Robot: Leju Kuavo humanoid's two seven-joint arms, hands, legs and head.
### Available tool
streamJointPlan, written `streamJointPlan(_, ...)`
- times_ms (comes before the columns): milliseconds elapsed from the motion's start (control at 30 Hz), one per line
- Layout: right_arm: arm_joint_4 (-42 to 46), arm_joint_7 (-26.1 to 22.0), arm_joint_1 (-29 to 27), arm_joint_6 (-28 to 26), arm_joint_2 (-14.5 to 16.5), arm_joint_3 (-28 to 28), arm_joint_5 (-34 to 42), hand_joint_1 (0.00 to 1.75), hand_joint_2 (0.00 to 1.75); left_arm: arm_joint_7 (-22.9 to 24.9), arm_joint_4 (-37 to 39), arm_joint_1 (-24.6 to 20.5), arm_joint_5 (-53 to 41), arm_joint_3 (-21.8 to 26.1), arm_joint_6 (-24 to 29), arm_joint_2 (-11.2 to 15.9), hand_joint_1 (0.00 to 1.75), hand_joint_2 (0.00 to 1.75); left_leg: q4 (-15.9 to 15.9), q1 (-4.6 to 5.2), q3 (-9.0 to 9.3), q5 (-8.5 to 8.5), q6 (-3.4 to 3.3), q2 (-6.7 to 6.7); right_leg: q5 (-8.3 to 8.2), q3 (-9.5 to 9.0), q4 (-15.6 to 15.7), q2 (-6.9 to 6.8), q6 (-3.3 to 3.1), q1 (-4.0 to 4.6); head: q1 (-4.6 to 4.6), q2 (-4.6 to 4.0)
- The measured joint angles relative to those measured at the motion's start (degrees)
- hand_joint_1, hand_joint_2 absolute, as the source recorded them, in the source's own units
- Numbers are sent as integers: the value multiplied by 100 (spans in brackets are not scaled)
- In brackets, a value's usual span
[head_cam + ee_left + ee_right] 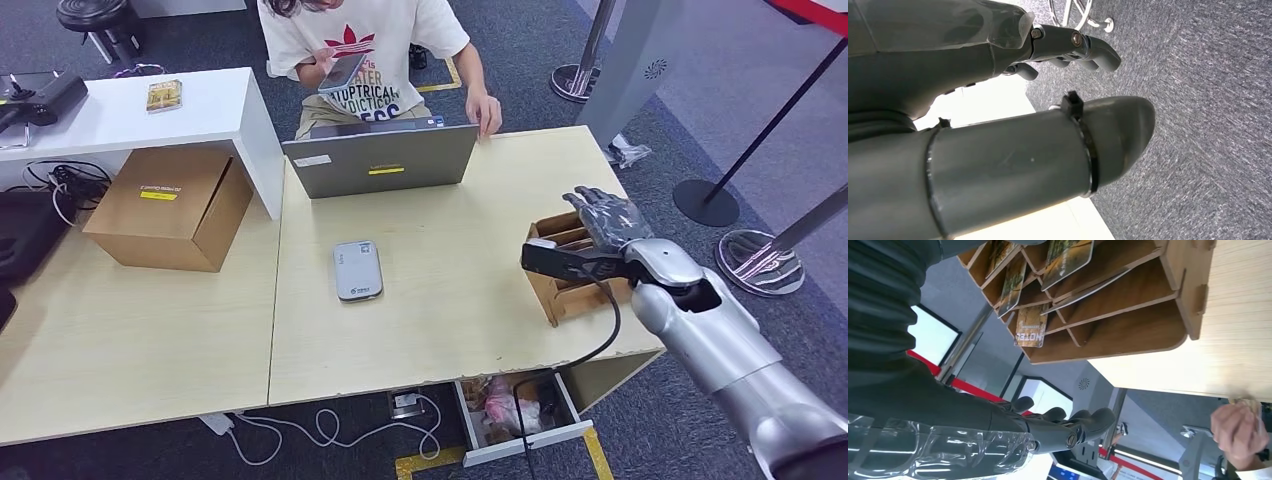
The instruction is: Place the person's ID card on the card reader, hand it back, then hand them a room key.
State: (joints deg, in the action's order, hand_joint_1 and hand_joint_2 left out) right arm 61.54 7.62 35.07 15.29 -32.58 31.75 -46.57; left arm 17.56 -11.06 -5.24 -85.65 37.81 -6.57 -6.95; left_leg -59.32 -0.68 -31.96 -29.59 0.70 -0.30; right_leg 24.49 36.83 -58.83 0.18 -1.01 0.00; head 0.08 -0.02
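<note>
The grey card reader [357,270] lies flat in the middle of the pale wooden desk [440,330]. A wooden rack [572,270] at the desk's right end holds several hotel room key cards [1030,332] in its slots. My right hand [608,217] hovers just above the rack with fingers spread and nothing in it; its fingers [1068,426] lie beside the rack's open slots. Across the desk a person [372,50] holds a flat grey thing [343,72] at chest height. My left hand [998,125] hangs over grey carpet and holds nothing.
An open grey laptop [380,160] stands at the far edge in front of the person, whose hand [486,112] rests on the desk. A cardboard box [170,205] and a white shelf [200,110] are at the left. A drawer [520,410] hangs open below the desk. Barrier posts [705,195] stand to the right.
</note>
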Motion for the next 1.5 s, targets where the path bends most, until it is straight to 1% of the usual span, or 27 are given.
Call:
streamJointPlan(367,236,-46,-373,34,-123,-394,-151,0,175,-16,0,-22,-8,-18,-15,-2,0,0,0,0,0,0,0,1,0,0,0,0,0,0,-1,0)
streamJointPlan(800,390,-104,-661,84,-120,-711,-379,0,175,-16,0,-64,-15,-88,-73,-8,0,0,1,0,-1,0,0,1,0,0,0,-1,0,0,-1,0)
streamJointPlan(1133,401,-297,-707,121,1,-862,-651,0,175,-23,-1,-88,-19,-106,-111,-10,0,0,2,0,-3,0,-1,0,0,0,0,-2,0,-1,-1,0)
streamJointPlan(1500,399,-310,-706,115,219,-910,-693,0,175,-75,0,-90,-23,-177,-143,-9,0,0,3,0,-3,0,-1,0,0,0,0,-2,0,-1,-1,0)
